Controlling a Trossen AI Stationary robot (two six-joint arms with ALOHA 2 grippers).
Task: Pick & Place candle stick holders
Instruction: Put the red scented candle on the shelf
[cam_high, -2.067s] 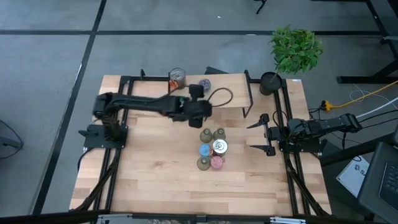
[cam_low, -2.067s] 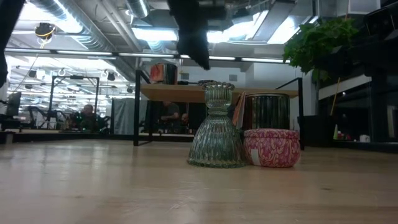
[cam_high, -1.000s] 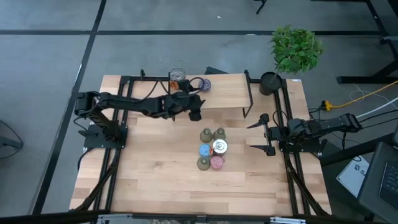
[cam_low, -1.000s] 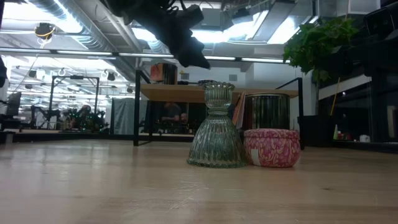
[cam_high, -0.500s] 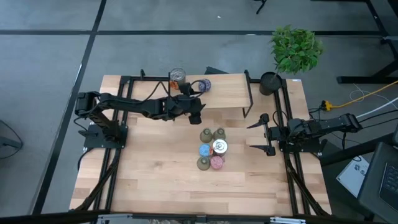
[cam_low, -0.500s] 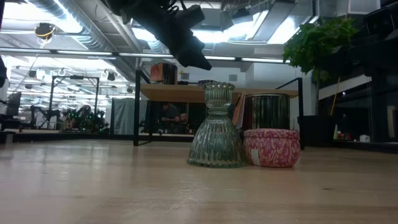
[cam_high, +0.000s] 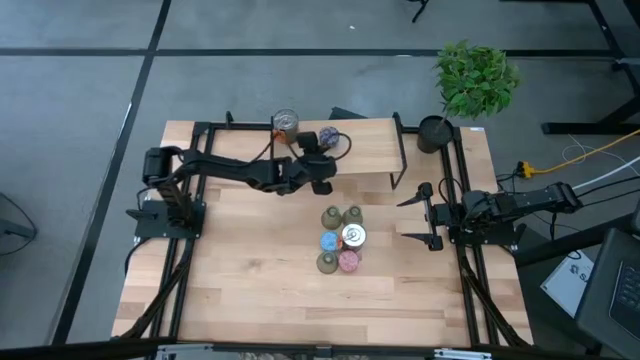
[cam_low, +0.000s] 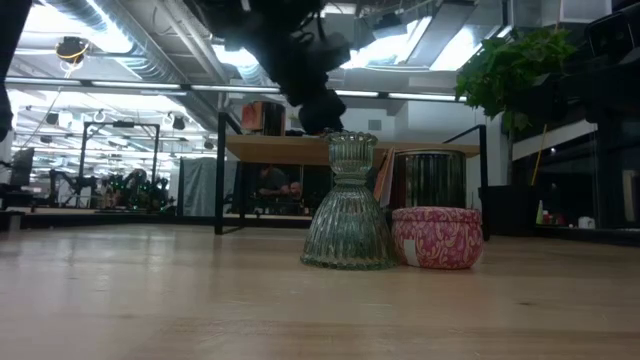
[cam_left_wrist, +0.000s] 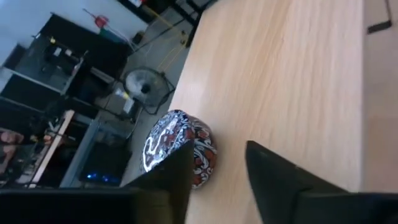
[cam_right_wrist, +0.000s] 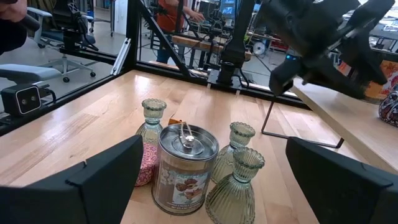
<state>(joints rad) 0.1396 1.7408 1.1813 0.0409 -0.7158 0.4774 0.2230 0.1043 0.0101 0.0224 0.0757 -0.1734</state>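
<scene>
The left end effector (cam_high: 322, 170) hovers with fingers parted and empty beside the purple speckled-top holder (cam_left_wrist: 179, 147) on the raised shelf (cam_high: 365, 148). This squat holder looks rigid, smooth and probably slippery, best gripped across its round sides. The right end effector (cam_high: 425, 214) waits wide open, holding nothing, at the table (cam_high: 260, 290) edge.

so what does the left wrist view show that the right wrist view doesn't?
Only the left wrist view: a close-up of the left gripper, fingers open, beside the speckled-top holder on the raised shelf.
Only the right wrist view: the silvery can, three green vase holders and the pink holder clustered on the table, framed by the open right gripper.
Both: the raised shelf, the left gripper and the speckled-top holder.
</scene>
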